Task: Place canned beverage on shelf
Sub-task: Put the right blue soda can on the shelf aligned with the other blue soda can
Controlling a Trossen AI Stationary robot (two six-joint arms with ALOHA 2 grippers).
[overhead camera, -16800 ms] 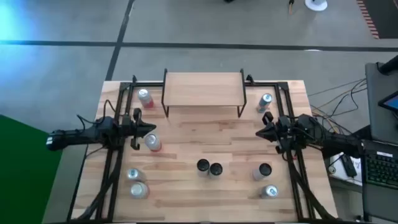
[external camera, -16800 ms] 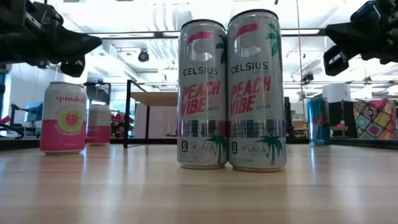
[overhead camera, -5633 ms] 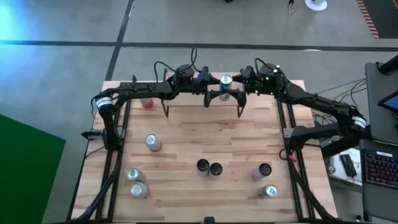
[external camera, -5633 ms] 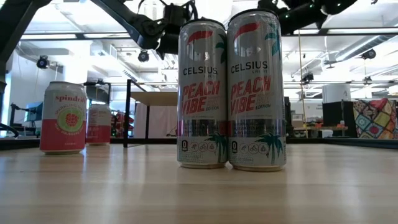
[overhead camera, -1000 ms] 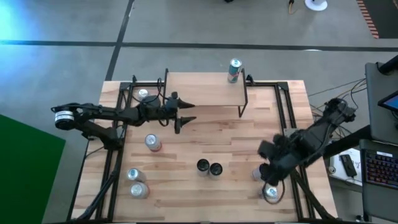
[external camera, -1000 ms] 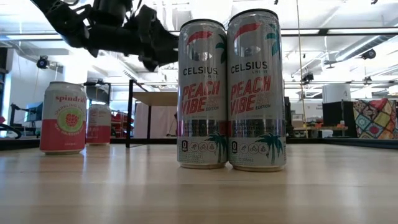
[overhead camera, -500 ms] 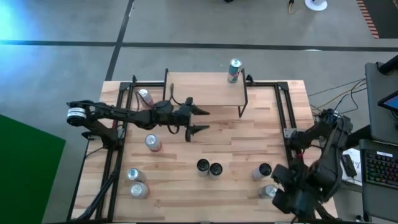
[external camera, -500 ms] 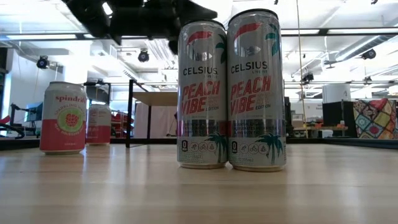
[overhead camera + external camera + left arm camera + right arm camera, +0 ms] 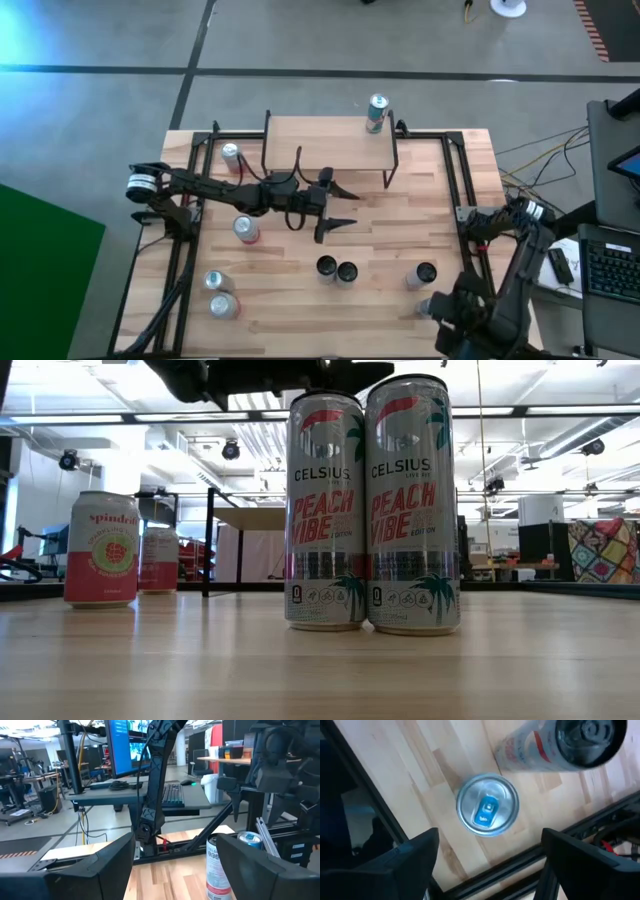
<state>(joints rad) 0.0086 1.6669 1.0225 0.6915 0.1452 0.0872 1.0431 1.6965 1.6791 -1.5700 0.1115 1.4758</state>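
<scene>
A canned beverage (image 9: 376,112) stands upright on the far right corner of the shelf (image 9: 328,145). My left gripper (image 9: 342,206) hovers open and level over the table's middle, just near of the shelf, with nothing between its fingers (image 9: 175,865). My right gripper (image 9: 489,840) points straight down, open, above a silver can with a blue tab (image 9: 487,810) at the table's near right. Its fingers stand on either side of the can, higher up and apart from it. In the high view the right arm (image 9: 480,320) covers that can.
Two tall Celsius cans (image 9: 326,266) (image 9: 347,271) stand near the table's middle. A black-topped can (image 9: 425,272) stands beside the silver one (image 9: 590,737). Several cans stand along the left side (image 9: 244,230) (image 9: 213,282) (image 9: 230,155). Black frame rails (image 9: 470,250) run along both sides.
My left gripper has gone from the table's left toward its middle, away from the shelf's near left leg, staying level. My right gripper has swung toward the table's near edge and sunk over the near-right can. One can has moved from the table onto the shelf.
</scene>
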